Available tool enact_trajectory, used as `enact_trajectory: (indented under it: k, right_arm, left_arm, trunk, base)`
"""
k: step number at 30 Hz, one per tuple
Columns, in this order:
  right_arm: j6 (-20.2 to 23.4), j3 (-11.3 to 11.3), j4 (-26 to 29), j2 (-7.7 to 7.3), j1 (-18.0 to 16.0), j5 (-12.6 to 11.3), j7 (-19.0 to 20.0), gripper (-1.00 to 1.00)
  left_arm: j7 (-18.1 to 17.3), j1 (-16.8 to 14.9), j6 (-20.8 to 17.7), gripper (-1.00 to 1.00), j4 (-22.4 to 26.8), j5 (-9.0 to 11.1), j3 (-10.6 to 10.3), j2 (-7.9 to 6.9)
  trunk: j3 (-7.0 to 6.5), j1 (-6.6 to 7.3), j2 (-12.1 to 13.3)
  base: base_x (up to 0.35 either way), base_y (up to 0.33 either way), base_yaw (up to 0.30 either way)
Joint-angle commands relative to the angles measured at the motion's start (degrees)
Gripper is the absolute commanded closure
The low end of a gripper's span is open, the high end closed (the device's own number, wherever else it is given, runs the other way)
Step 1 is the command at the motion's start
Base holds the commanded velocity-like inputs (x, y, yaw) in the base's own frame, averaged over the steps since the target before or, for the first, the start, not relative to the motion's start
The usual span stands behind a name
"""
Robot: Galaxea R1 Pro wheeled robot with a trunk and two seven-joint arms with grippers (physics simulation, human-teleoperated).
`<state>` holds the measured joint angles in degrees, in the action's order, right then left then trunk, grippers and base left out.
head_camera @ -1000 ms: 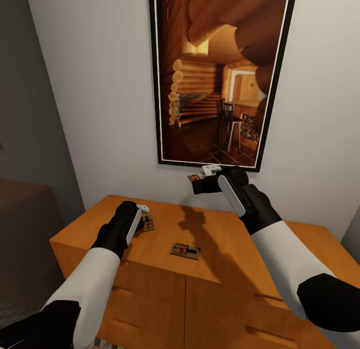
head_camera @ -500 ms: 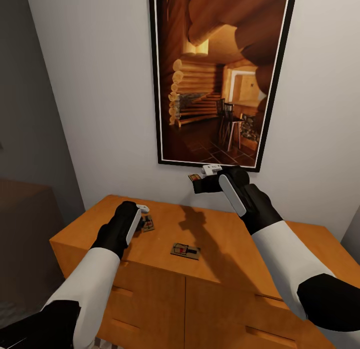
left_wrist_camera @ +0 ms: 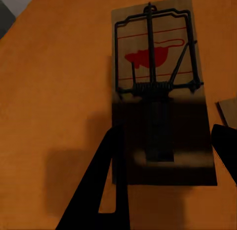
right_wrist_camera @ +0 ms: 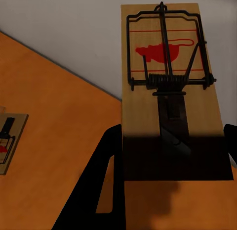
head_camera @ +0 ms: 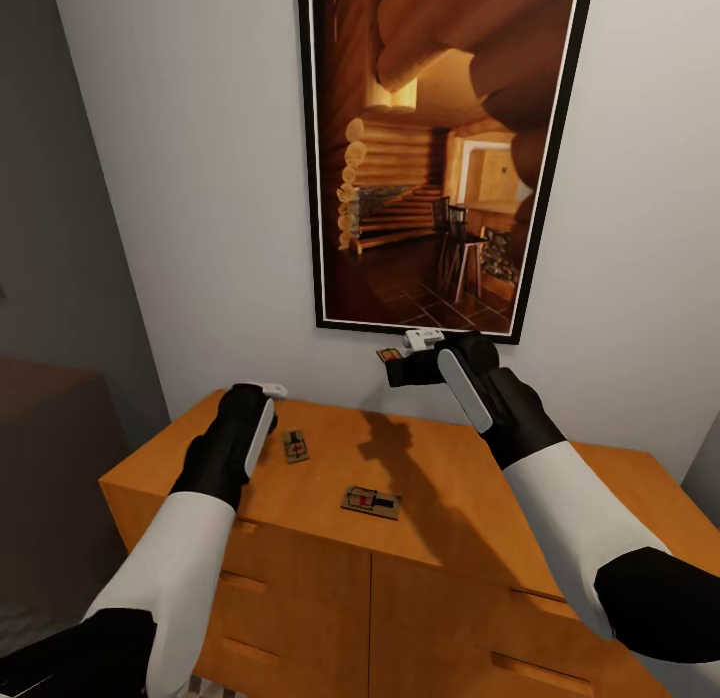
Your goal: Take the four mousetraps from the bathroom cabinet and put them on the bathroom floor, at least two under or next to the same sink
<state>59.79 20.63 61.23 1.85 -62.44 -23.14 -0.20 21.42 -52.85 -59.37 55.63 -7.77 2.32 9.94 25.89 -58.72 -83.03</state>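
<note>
now 2 flat wooden mousetraps [head_camera: 296,445] (wire-sprung) on glossy cabinet [head_camera: 450,498].

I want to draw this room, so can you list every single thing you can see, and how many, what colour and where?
mousetraps: four seen, tan wood with black wire and a red mouse print; two lie flat on the cabinet top, one is held up in the air near the picture's lower edge, one is in the left gripper
cabinet: one, orange-brown wood with drawer fronts, against the wall
framed picture: one, black frame, log cabin room in browns, on the wall above the cabinet
wall: pale grey-white, behind the cabinet
left gripper: black and white, shut on a mousetrap, above the cabinet's left part
right gripper: black and white, shut on the raised mousetrap
</note>
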Motion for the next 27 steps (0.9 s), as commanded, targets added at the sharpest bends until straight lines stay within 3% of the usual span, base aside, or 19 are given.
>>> enact_trajectory:
  k: [1, 18, 27]
  right_arm:
    - [0.21, 0.02, 0.03, 0.00, -0.05, -0.06, 0.03, 1.00]
    - [0.21, 0.02, 0.06, 0.00, -0.05, -0.06, 0.03, 1.00]
    - [0.21, 0.02, 0.12, 0.00, -0.05, -0.06, 0.03, 1.00]
  left_arm:
    - [-0.25, -0.04, -0.26, 1.00, 0.32, -0.48, 0.15, 0.06]
    - [-0.07, -0.06, -0.31, 1.00, 4.14, -0.51, 0.06, 0.06]
    - [-0.07, -0.06, -0.53, 1.00, 12.38, -0.21, -0.29, 0.06]
  trunk:
    - [0.07, 0.00, -0.04]
    - [0.07, 0.00, -0.04]
    - [0.07, 0.00, -0.04]
  base:
    - [0.000, 0.000, 0.000]
    - [0.000, 0.000, 0.000]
    - [0.000, 0.000, 0.000]
